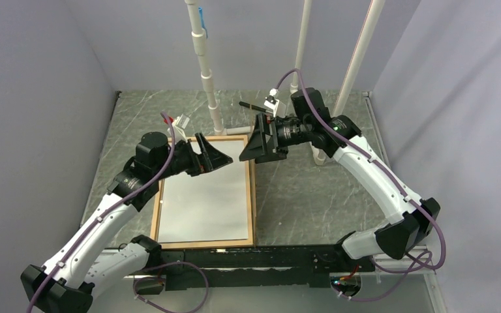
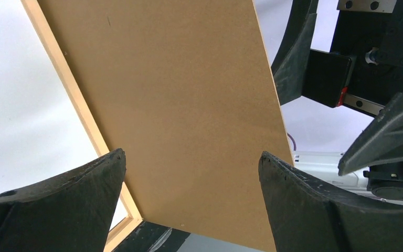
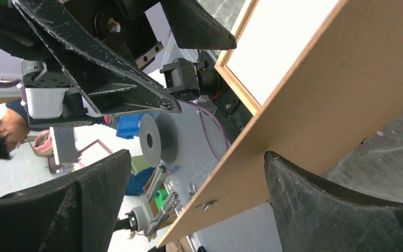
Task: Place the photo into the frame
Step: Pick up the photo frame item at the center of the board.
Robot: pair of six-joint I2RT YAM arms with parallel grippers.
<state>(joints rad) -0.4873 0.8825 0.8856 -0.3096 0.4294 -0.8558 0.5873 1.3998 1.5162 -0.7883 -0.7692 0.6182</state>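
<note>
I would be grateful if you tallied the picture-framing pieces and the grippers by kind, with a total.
Thin light-wood rectangular frame: 1
White rectangular photo sheet lying inside it: 1
Plain brown rectangular backing board: 1
Black two-finger grippers, both open: 2 (left gripper, right gripper)
Total: 5

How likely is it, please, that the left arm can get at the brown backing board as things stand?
Probably yes: the backing board sits straight ahead of the open left tool, with nothing visible between them.
</note>
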